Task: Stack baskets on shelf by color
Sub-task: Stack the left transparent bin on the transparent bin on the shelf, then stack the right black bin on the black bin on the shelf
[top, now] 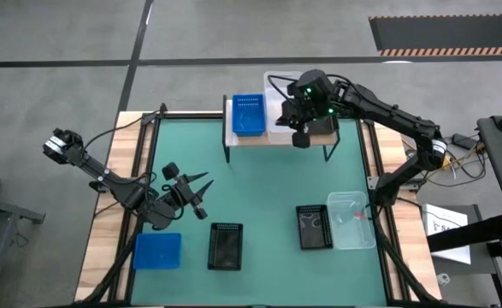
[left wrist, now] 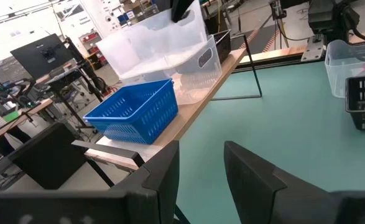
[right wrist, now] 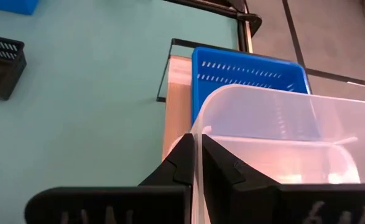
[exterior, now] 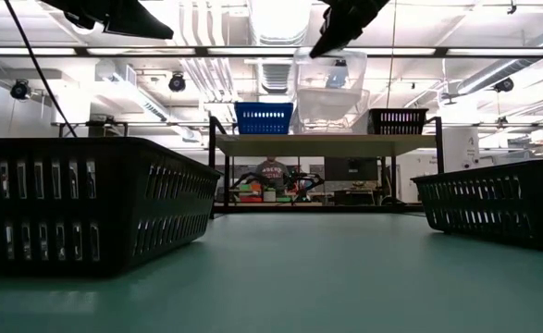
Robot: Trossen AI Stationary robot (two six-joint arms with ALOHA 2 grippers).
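Observation:
The shelf (top: 259, 140) stands at the table's far edge. A blue basket (top: 249, 114) rests on its left part and a black basket (exterior: 398, 121) on its right part. A clear basket (left wrist: 202, 61) sits between them. A second clear basket (left wrist: 146, 38) hangs tilted just above it, with my right gripper (right wrist: 196, 158) shut on it. My left gripper (top: 201, 195) waits open over the table's near left part and touches nothing. On the table lie a blue basket (top: 157, 251), two black baskets (top: 226, 245) (top: 314, 226) and a clear basket (top: 351, 220). My right gripper pinches one wall of the upper clear basket at its rim (right wrist: 198, 138), one finger inside the basket and one outside. The fingers slant down from the table's right side. The basket is lifted clear and tilted above the clear basket on the shelf.
The shelf's thin black legs (left wrist: 254, 68) stand on the green table top (top: 268, 188). Open table top lies between the shelf and the row of baskets near the front edge. Cables trail along my left arm (top: 105, 175).

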